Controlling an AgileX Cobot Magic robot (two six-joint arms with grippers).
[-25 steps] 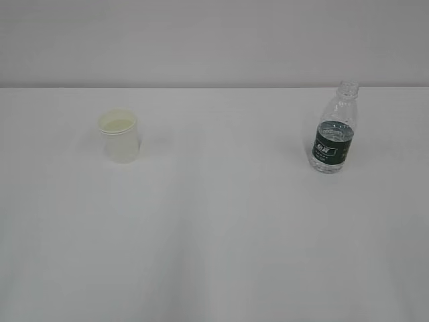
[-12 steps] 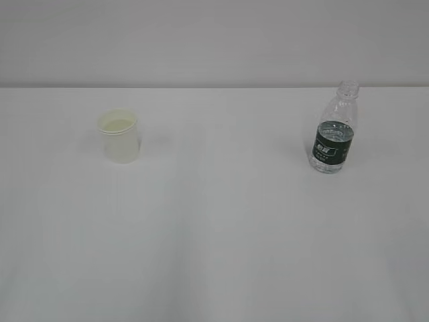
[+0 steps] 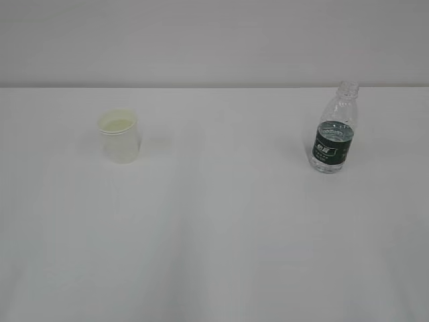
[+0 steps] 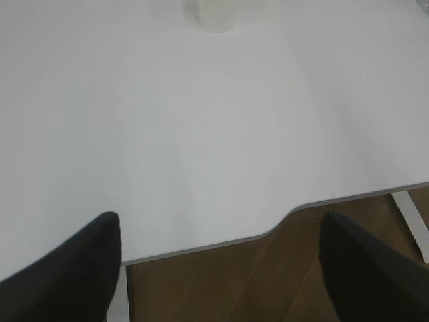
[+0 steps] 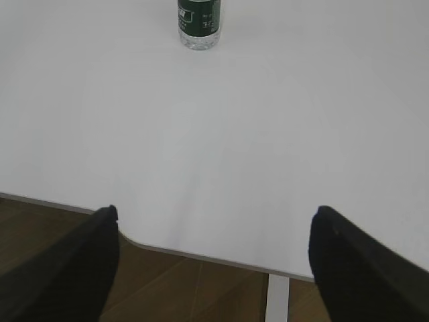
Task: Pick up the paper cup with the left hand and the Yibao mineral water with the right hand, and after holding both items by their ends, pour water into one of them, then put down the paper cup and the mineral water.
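While both tools gape, bottle [image 5: 199,24] and cup [image 4: 216,15] stand far ahead.

The paper cup [image 3: 119,136] stands upright on the counter [image 3: 221,221], well ahead of the left hand [image 4: 218,268], which hangs over the counter's near edge. The Yibao mineral water [image 3: 334,131] stands upright well ahead of the right hand [image 5: 214,261], slightly to its left, far right of the cup.

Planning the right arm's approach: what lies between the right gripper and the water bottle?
Only bare white table, as the right wrist view shows; right gripper open, bottle far ahead.
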